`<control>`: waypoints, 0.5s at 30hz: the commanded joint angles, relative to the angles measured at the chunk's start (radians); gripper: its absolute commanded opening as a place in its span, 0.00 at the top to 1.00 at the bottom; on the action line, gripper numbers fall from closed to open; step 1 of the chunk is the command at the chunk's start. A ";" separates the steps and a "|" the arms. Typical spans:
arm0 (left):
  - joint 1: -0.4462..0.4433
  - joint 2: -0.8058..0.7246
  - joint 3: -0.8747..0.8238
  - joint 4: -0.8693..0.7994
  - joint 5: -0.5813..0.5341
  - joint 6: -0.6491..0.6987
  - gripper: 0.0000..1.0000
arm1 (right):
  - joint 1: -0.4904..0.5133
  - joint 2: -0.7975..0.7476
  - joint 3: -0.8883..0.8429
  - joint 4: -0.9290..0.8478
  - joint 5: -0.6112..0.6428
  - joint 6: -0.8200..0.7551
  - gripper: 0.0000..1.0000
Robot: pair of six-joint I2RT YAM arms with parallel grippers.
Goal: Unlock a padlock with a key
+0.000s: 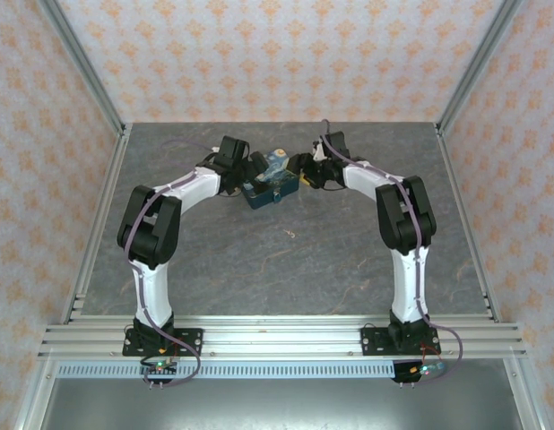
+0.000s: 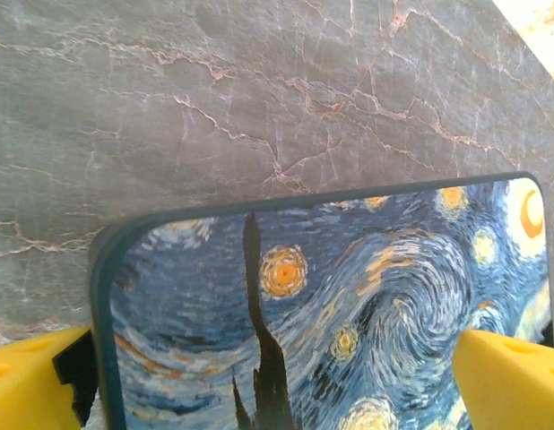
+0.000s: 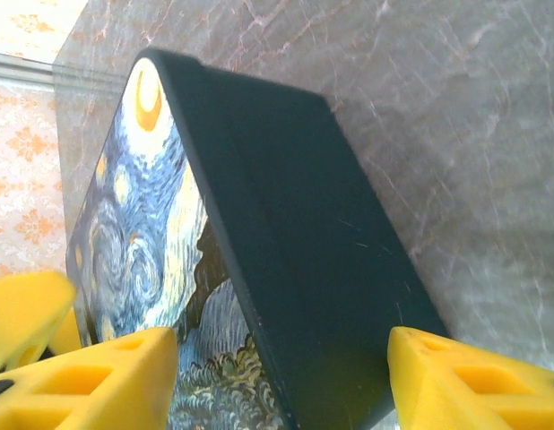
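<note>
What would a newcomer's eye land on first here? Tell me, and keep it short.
The starry-night tin stands out first, sitting at the far middle of the grey marbled table. Close up, the left gripper has its yellow fingers on either side of the tin's printed face. The right gripper straddles the tin's dark side.

Left arm and right arm wearing white links, black joints; purple cables trailing alongside; fingers showing yellow.
</note>
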 commanded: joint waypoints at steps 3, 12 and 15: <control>-0.061 0.019 0.066 -0.027 0.032 0.013 0.00 | 0.011 -0.135 -0.177 0.251 -0.040 0.104 0.38; -0.132 0.018 0.047 -0.017 0.013 0.009 0.00 | 0.010 -0.257 -0.428 0.425 0.007 0.191 0.38; -0.142 0.017 0.042 -0.016 0.006 0.005 0.00 | 0.009 -0.287 -0.482 0.461 0.018 0.214 0.37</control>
